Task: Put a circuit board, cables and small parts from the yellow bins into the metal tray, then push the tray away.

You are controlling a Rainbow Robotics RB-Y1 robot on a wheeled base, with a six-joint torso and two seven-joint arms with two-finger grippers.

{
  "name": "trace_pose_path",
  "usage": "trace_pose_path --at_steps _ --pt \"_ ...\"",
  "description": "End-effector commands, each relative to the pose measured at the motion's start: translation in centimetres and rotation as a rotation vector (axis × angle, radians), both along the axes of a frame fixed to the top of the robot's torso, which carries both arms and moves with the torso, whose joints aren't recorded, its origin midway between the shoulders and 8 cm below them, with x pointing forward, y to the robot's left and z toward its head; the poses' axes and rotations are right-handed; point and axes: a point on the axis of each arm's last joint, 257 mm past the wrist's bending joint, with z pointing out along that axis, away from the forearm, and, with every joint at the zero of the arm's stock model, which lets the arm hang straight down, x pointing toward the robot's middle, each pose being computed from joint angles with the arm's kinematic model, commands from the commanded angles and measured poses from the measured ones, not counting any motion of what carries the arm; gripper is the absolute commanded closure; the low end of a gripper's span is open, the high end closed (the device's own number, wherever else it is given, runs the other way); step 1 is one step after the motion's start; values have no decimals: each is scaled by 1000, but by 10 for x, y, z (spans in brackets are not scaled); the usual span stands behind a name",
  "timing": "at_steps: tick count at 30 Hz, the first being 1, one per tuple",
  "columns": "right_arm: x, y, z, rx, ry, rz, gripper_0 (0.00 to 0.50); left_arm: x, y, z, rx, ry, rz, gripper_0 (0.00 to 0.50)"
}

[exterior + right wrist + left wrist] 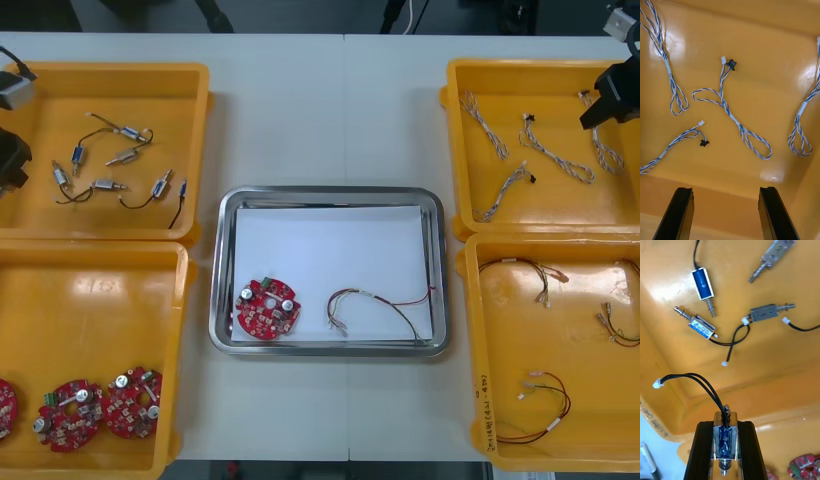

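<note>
Parts step. Left gripper (725, 427) clamping small part (725, 440) above far-left bin (110, 70); next likely needing carry to tray (225, 270). Right gripper (725, 189) hanging open over blue-white cables (734, 119). Board (268, 308), red-yellow cable (372, 296) lying in tray.

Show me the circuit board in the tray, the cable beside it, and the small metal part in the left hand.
circuit board (268, 308), front view, its red face.
cable (372, 296), front view, midway along it.
small metal part (725, 438), left wrist view, blue body.

Light table (300, 120), seam down middle; dark floor (300, 14) beyond far edge.
</note>
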Motion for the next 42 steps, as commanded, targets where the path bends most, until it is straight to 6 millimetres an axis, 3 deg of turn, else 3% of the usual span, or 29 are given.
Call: trace_pose_path --at_steps 1,5,11,18,32,42 --pt "25 3 35 -116 -98 63 0 2 -23 44 -44 -79 70 500" --pt "32 2 35 -160 -114 77 0 -2 -39 53 -65 -102 92 500" --pt "42 11 19 -143 -109 84 0 5 -78 69 -126 -191 127 500" --pt "52 9 3 -161 -118 133 0 8 -118 72 -205 -232 159 500" --pt "69 7 -18 -212 -169 250 0 -1 -192 50 -227 -243 183 500" --pt "80 22 -40 -198 -191 270 0 -12 -246 31 -297 -208 228 500"
